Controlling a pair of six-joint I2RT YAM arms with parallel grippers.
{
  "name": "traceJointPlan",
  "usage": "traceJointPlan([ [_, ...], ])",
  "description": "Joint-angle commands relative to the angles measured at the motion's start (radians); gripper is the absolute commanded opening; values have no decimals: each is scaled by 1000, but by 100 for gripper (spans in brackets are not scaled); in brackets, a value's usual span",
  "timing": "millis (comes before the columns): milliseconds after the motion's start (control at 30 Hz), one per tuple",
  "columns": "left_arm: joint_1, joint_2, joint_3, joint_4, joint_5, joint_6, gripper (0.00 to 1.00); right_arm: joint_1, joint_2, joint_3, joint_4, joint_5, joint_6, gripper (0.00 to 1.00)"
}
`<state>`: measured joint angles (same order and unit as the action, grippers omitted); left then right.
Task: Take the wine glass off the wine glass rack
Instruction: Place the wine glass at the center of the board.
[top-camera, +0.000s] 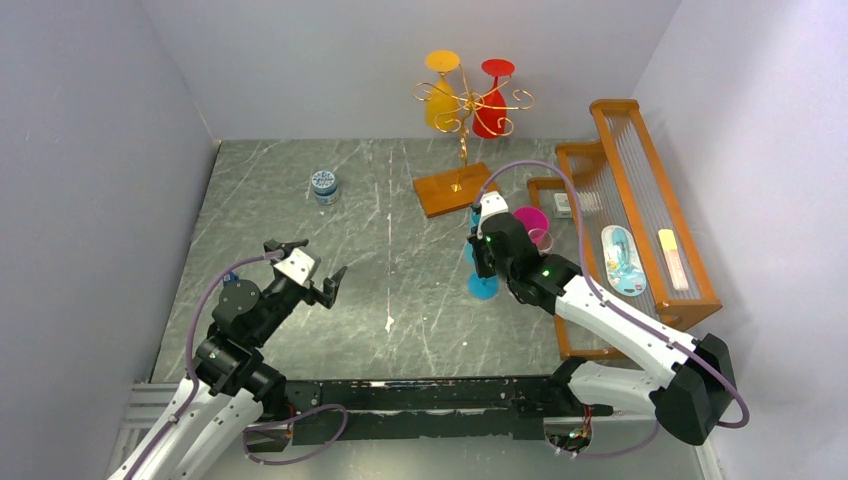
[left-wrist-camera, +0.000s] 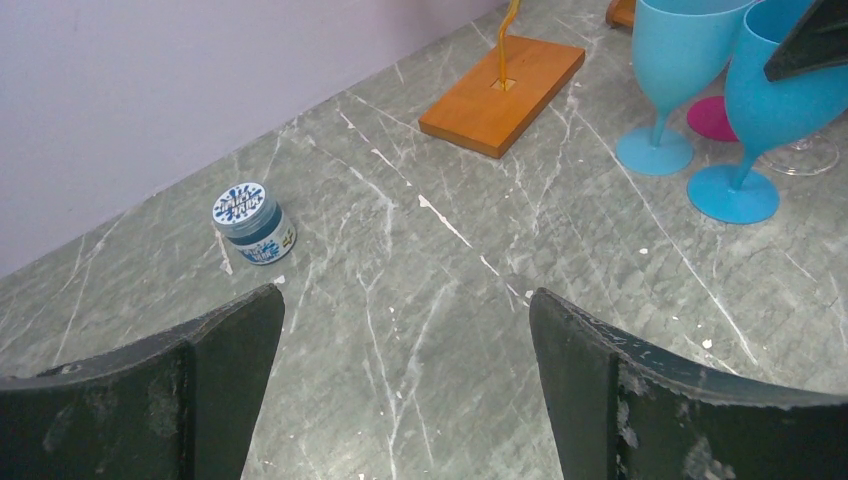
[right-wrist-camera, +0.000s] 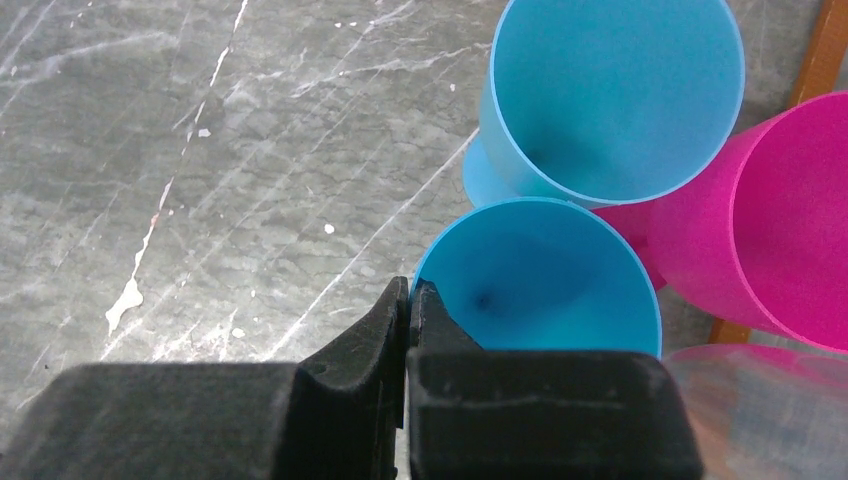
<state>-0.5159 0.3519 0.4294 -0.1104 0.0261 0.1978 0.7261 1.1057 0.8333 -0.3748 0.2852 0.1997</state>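
My right fingers (right-wrist-camera: 385, 320) grip the blue wine glass (right-wrist-camera: 540, 290) by its rim, apparently set down on the surface (right-wrist-camera: 200, 150); my left fingers (left-wrist-camera: 620, 380) gape empty. Next, I reckon: release.

The table (top-camera: 326, 245) is grey marble with white veins and flecks. At the far side, the rack (top-camera: 450, 190) is thin gold wire on an orange-brown wooden base. One glass on it is a yellow glass (top-camera: 441, 95), the other a red glass (top-camera: 492, 100). To the right, the near blue glass (right-wrist-camera: 540, 280) and the far blue glass (right-wrist-camera: 615, 90) share one sky blue, and the pink glass (right-wrist-camera: 790, 220) is bright magenta. On the left, the jar (left-wrist-camera: 252, 222) is dark blue, its lid white with a blue splash pattern. The frame (top-camera: 613, 106) at the right is orange wood with clear rods. The walls (top-camera: 100, 150) are pale lilac-grey.
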Motion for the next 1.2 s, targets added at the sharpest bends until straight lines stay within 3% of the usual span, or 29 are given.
traceJointPlan([
  [0, 4, 1, 31, -10, 6, 1, 97, 4, 5, 32, -22, 25, -2, 0],
  [267, 5, 2, 31, -12, 17, 7, 97, 3, 23, 34, -21, 24, 5, 0],
  [367, 4, -6, 32, -10, 4, 0, 97, 3, 25, 41, -18, 3, 0, 8],
  [600, 4, -24, 26, -2, -9, -2, 97, 3, 34, 74, -29, 7, -2, 15],
  [1167, 4, -10, 28, -2, 6, -8, 97, 3, 65, 194, -106, -43, -9, 21],
])
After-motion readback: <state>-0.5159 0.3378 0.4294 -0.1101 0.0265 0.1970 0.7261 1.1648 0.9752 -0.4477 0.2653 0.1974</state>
